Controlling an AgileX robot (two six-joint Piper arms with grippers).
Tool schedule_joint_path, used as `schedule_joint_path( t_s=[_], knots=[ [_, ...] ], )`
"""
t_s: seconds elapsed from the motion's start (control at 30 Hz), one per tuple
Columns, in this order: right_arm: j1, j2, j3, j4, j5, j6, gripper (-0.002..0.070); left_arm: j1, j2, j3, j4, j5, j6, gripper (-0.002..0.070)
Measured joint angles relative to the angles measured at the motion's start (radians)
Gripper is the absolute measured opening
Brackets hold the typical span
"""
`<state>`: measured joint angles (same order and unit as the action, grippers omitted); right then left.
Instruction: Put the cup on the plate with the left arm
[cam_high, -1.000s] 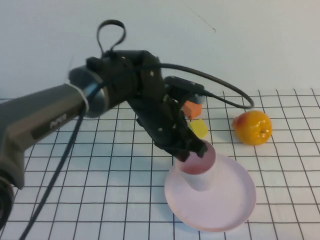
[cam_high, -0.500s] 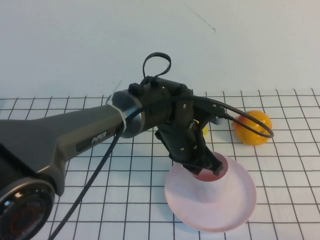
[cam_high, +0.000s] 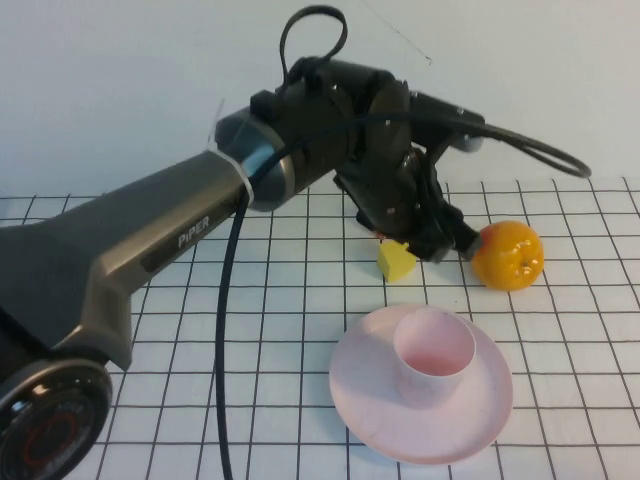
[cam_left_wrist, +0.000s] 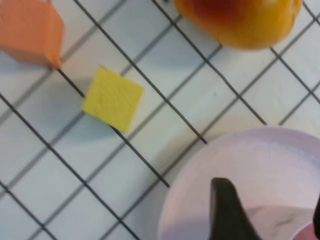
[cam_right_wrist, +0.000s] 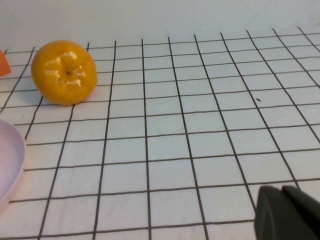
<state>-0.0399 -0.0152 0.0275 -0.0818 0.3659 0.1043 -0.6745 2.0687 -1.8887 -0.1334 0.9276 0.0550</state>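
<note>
Cup (cam_high: 433, 352) upright on the plate (cam_high: 480, 410), placement looks done.

Plate sits toward the table's (cam_high: 200, 340) near edge, right of centre; the cup stands inside its rim, a bit right of the plate's middle, nothing touching it. Left pincer (cam_high: 440, 238) is up and behind the plate, toward the far edge, released and empty; in the left wrist view one dark finger (cam_left_wrist: 227, 212) shows over the plate with a clear gap beside it. Yellow block (cam_high: 396, 262) and orange (cam_high: 507, 255) lie right under that pincer, orange cube (cam_left_wrist: 31, 31) beside them, so my call: retreat straight up and back-left, no dip, or it clips them. Right pincer (cam_right_wrist: 285, 212) is up near the table's right side, parked, clenched shut, holding nothing.
</note>
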Motion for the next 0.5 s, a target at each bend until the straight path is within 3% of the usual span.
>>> schedule_joint_path(
  t_s=[0.13,0.2,0.37,0.5],
  knots=[
    [0.000,0.000,0.000,0.000,0.000,0.000,-0.0002,0.000,-0.026,-0.117,0.162,0.033,-0.021,0.0134],
    [0.000,0.000,0.000,0.000,0.000,0.000,-0.0002,0.004,-0.062,-0.158,0.276,0.044,-0.068,0.0057],
    [0.000,0.000,0.000,0.000,0.000,0.000,-0.0002,0.038,-0.215,-0.183,0.522,0.053,-0.255,0.0007],
    [0.000,0.000,0.000,0.000,0.000,0.000,-0.0002,0.068,-0.372,-0.183,0.563,0.038,-0.327,0.0003]
  ],
)
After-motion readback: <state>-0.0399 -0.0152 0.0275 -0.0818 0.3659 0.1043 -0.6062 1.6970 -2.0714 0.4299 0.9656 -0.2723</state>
